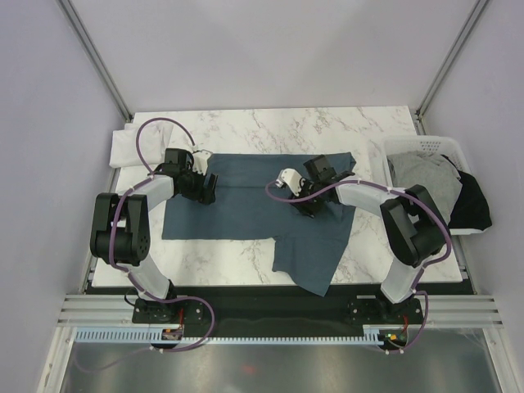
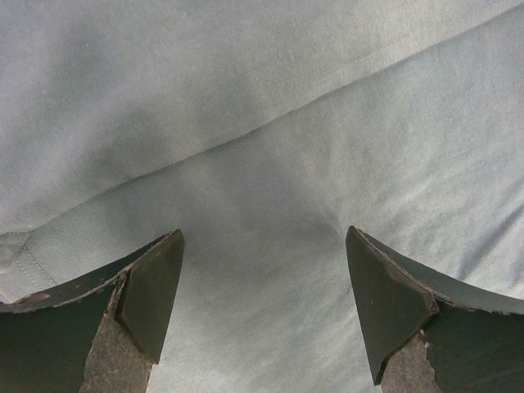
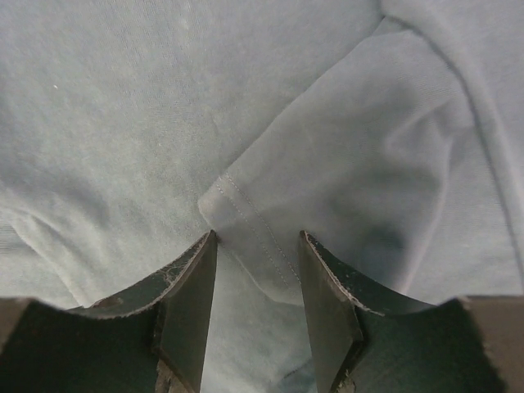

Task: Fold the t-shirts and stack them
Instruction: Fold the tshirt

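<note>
A dark slate-blue t-shirt lies spread across the marble table, its lower right part reaching the front edge. My left gripper hovers over the shirt's left side. In the left wrist view it stands wide open above smooth cloth, with nothing between the fingers. My right gripper is over the shirt's middle right. In the right wrist view its jaws stand apart, and a stitched hem corner lies loose between them on the cloth.
A white t-shirt lies folded at the table's far left edge. A white slatted basket at the right holds a light grey t-shirt and a black t-shirt draped over its side. Metal frame posts stand at the back corners.
</note>
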Robot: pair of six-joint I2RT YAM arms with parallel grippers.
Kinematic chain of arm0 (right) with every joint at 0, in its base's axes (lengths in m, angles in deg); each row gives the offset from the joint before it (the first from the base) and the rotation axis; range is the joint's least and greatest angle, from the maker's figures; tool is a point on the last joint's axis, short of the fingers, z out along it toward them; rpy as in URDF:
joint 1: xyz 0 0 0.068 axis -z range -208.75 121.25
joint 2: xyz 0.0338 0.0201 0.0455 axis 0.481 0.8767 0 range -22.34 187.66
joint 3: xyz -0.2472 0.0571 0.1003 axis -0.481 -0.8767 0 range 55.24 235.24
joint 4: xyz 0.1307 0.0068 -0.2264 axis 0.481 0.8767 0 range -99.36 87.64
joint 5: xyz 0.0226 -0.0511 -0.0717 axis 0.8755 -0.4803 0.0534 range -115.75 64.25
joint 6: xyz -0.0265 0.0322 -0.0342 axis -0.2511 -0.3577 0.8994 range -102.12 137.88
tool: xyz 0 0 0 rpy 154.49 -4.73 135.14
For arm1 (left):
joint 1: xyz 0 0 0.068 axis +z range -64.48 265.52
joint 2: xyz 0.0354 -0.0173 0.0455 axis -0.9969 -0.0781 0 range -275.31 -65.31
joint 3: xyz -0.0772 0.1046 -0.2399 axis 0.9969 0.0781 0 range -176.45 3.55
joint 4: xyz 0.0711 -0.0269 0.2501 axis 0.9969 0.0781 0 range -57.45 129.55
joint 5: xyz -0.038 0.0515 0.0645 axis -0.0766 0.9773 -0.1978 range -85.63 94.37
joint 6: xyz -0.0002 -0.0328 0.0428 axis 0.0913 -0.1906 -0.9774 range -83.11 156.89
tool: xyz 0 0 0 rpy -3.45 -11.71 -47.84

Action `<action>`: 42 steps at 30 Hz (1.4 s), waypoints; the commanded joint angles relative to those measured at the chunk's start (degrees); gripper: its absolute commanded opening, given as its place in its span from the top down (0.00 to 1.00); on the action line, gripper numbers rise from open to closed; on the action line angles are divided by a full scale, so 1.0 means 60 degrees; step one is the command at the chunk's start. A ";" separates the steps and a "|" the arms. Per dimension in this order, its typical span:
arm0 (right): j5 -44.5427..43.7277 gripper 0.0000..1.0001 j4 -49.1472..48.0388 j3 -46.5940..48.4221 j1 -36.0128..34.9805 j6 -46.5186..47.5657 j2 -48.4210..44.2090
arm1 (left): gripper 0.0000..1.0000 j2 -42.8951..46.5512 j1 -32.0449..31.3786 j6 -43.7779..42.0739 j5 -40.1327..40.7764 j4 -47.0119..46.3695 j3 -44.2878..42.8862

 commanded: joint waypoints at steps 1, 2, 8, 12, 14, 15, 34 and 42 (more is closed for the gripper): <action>-0.0092 0.48 0.0005 0.0202 -0.0068 0.0193 0.0164 | 0.13 -0.0044 0.0086 0.0145 -0.0170 -0.0147 -0.0194; -0.0092 0.49 -0.0024 0.0231 -0.0068 0.0193 0.0193 | 0.13 -0.0030 0.0086 0.0130 -0.0170 -0.0147 -0.0179; -0.0180 0.62 -0.0097 0.0305 -0.0068 0.0135 0.0296 | 0.13 -0.0074 0.0101 0.0145 -0.0170 -0.0132 -0.0194; -0.0077 0.73 -0.0112 0.0290 -0.0068 0.0106 0.0194 | 0.12 -0.0088 0.0101 0.0130 -0.0185 -0.0132 -0.0194; -0.0033 0.74 -0.0054 0.0275 -0.0082 0.0062 0.0063 | 0.13 -0.0118 0.0101 0.0145 -0.0199 -0.0147 -0.0208; -0.0033 0.71 -0.0024 0.0290 -0.0068 0.0047 0.0018 | 0.13 -0.0132 0.0101 0.0145 -0.0200 -0.0147 -0.0208; 0.0465 0.60 -0.0141 0.0685 -0.0097 -0.0392 0.0193 | 0.13 -0.0118 0.0159 0.0145 -0.0214 -0.0176 -0.0150; 0.0596 0.79 -0.0185 0.0788 -0.0126 -0.0480 0.0223 | 0.13 -0.0103 0.0188 0.0130 -0.0258 -0.0176 -0.0150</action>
